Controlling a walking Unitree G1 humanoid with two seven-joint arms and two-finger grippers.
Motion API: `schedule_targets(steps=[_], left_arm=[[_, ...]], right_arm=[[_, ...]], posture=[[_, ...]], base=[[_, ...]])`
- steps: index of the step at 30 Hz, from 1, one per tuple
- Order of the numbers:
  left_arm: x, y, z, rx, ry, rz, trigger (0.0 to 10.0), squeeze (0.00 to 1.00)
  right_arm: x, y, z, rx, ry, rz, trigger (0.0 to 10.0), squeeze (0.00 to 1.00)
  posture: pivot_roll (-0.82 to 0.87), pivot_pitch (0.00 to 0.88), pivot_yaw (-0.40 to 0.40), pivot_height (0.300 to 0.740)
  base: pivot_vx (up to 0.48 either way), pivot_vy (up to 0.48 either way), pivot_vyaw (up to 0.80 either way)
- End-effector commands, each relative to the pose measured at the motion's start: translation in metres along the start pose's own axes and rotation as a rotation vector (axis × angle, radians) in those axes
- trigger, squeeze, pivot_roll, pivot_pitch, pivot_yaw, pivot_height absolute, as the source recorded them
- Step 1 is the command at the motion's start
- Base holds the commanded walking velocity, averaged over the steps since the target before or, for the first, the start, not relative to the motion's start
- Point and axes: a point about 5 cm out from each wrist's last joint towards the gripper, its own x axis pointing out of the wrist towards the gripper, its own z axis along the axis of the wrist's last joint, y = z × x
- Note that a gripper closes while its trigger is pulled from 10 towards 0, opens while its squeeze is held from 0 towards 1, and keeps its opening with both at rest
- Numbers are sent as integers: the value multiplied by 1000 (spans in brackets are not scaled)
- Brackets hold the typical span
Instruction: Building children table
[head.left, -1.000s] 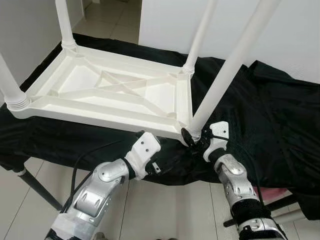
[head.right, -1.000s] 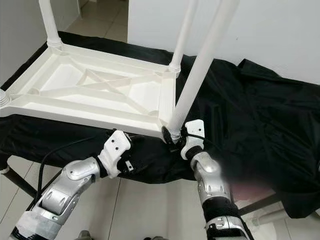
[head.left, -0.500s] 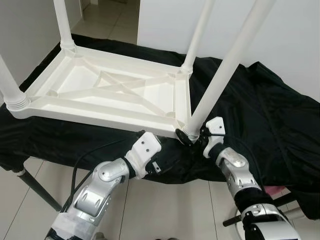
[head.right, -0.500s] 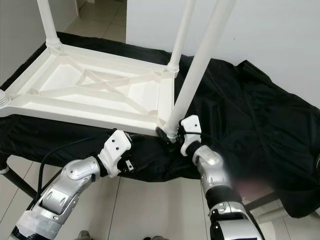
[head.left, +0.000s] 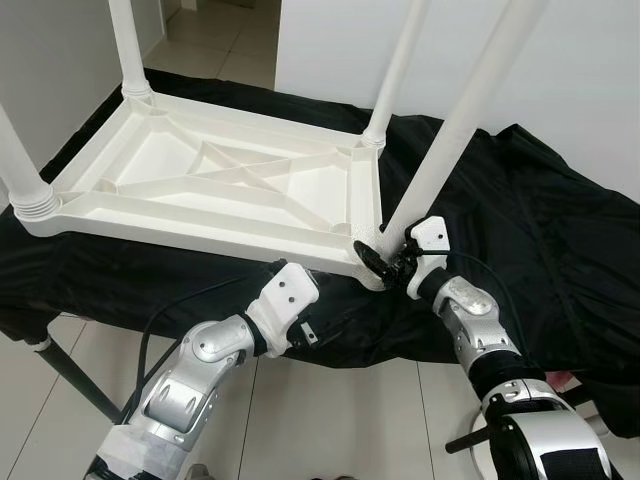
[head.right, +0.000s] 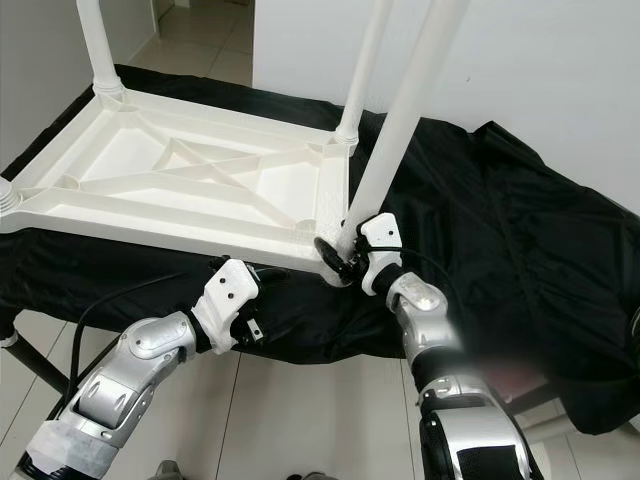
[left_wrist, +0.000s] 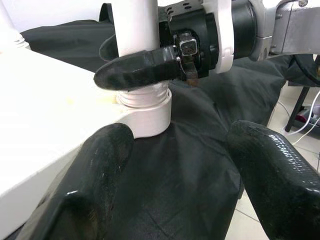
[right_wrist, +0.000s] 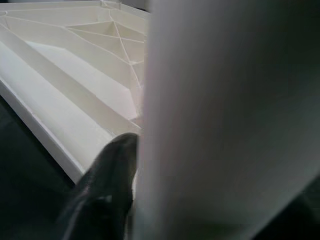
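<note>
While the left gripper (head.left: 318, 318) waits with fingers spread beside the tabletop's near edge, the right gripper (head.left: 385, 262) pinches the near leg (head.left: 440, 165) at its socket, evidently to seat it in the upturned tabletop (head.left: 210, 185) on black cloth (head.left: 540, 230).

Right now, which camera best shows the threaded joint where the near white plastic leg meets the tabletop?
Left wrist view: the ribbed collar sits sharp, just below the right hand gripping the near white plastic leg. In the eye views it is small and partly hidden; in the right wrist view the leg blocks it.
</note>
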Motion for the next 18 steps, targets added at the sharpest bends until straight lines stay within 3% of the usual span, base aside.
schedule_targets(steps=[1,10,11,18], left_arm=[[1,-1,3,-7,-8,-29,10000,0],[0,-1,3,-13,-7,-23,10000,0],[0,-1,2,-14,-6,-23,10000,0],[0,-1,2,-16,-3,-24,10000,0]], right_arm=[[-2,2,-5,-9,35,35,0,0],[-6,-2,-11,13,50,27,0,0],[-6,-2,-12,32,48,17,10000,0],[-7,-3,-13,71,48,-28,10000,0]], posture=[[113,58,-148,740],[110,67,-148,740],[105,73,-148,740],[102,76,-147,740]], base=[[0,0,0],[0,0,0],[0,0,0],[0,0,0]])
